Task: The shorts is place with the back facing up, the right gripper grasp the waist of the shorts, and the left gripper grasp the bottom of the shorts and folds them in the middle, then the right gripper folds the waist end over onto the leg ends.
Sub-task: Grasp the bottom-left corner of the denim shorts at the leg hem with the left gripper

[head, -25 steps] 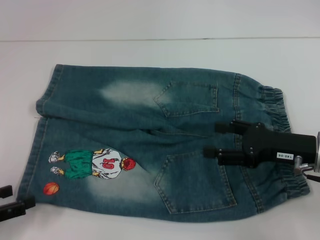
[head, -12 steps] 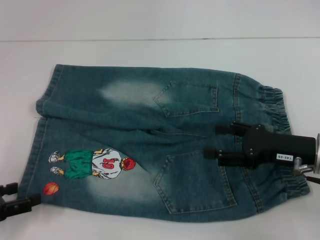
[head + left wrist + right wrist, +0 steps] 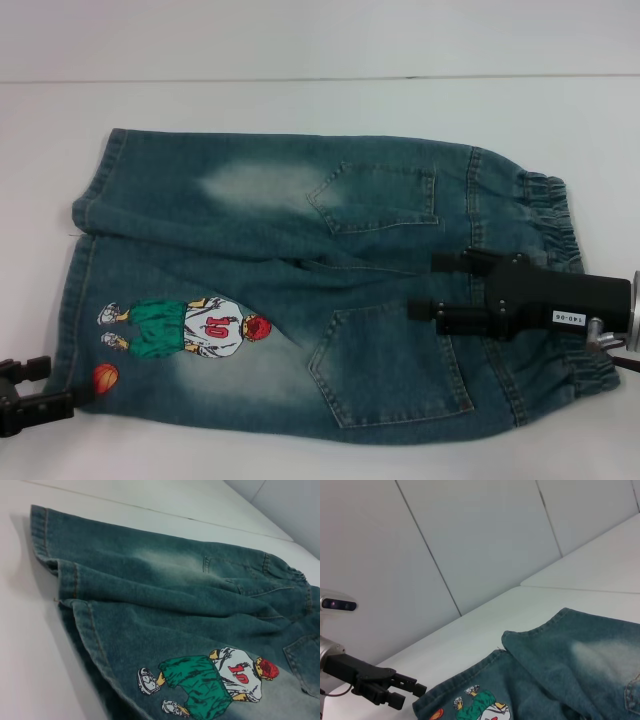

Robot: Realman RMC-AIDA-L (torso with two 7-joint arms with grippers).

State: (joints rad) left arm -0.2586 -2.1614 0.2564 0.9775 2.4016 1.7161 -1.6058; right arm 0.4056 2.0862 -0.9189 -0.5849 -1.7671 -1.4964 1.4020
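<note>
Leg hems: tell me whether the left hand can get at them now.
Probably yes. The left hand sits open beside the near hem of the shorts, nothing lies between, and the right hand hovers near the waist.

Blue-green faded denim shorts (image 3: 300, 290) with pale patches and a green-and-red cartoon patch (image 3: 190, 327).

Shorts (image 3: 300, 290) flat on table (image 3: 300, 100).

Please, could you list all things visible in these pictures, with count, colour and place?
shorts: one, blue-green faded denim, flat on the table, back pockets up.
cartoon patch: one, green, white and red, near the leg hems at the robot's left.
table: one, white, under the shorts.
wall panels: pale grey, behind the table.
left gripper: one, black, open, at the near left hem corner.
right gripper: one, black, open, above the waist end, by the near pocket.
</note>
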